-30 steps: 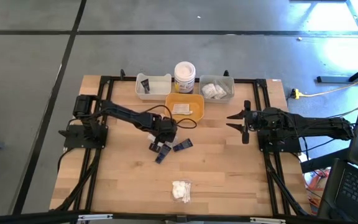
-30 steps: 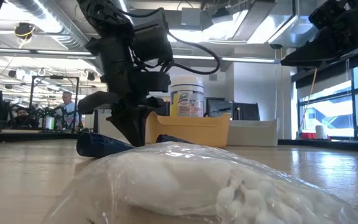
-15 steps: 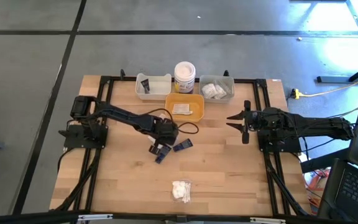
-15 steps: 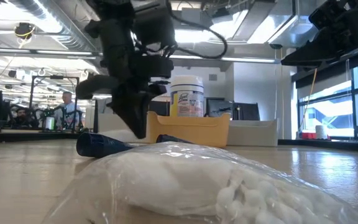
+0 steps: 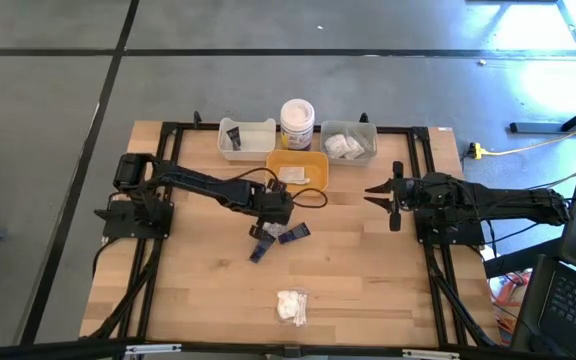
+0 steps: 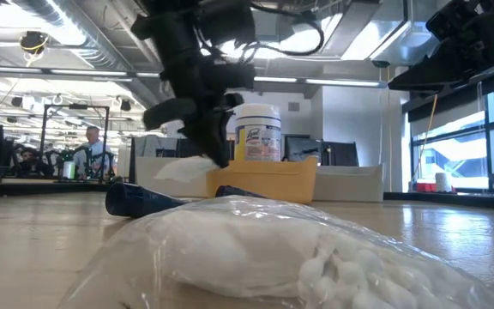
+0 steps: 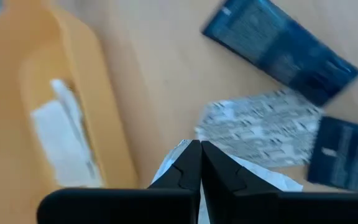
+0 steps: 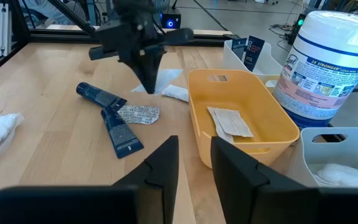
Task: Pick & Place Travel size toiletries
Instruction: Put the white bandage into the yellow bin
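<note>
Three trays [image 5: 246,150], four dark tubes [image 8: 122,135], five sachets [image 8: 138,114], one jar [image 5: 297,124].

Pale wood counter [image 5: 368,270], planked, smooth with a soft sheen. Matt black metal frame [image 5: 268,128] around it. Yellow tray [image 8: 253,118] of smooth moulded plastic, slightly glossy; white tray [image 5: 245,139] and grey tray [image 5: 349,142] of similar plastic. Dark blue tubes [image 8: 120,132], soft plastic, satin finish. Flat sachet [image 8: 137,114], crinkled printed foil or paper. Fluffy white cotton-like pieces in glossy clear wrap [image 6: 264,257]. Jar [image 8: 325,59] of white plastic with glossy printed label. Matt black plastic left claw [image 7: 200,171].
</note>
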Action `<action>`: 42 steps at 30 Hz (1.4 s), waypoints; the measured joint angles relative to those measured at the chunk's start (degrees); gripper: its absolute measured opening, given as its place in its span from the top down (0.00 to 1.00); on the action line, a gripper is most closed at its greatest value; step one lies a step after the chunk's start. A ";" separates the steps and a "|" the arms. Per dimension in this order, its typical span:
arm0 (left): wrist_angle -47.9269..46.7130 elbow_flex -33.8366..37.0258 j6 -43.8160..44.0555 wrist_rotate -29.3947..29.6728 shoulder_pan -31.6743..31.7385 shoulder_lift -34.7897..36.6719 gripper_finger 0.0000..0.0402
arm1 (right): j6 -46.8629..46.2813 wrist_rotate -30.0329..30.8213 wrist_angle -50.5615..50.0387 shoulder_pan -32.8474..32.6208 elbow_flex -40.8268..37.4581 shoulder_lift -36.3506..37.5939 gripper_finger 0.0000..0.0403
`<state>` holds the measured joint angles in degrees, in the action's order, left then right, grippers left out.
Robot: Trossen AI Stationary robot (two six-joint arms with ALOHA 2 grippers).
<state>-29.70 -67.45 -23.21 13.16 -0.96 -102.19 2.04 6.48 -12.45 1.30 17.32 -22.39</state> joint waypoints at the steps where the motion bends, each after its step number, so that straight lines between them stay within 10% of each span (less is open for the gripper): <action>1: 0.34 -0.50 -0.06 0.12 0.20 0.02 0.99 | 0.01 0.00 0.00 0.01 0.00 0.01 0.76; 25: 25.46 -5.63 -2.77 3.76 10.10 0.09 0.99 | 0.01 0.11 0.00 0.00 0.00 0.00 0.75; 42: 28.70 -5.17 4.78 -5.07 16.94 -2.88 0.99 | 0.01 0.07 0.00 0.00 0.00 0.01 0.65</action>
<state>-1.00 -72.62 -18.43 8.09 15.98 -105.07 2.06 6.55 -12.45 1.31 17.32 -22.39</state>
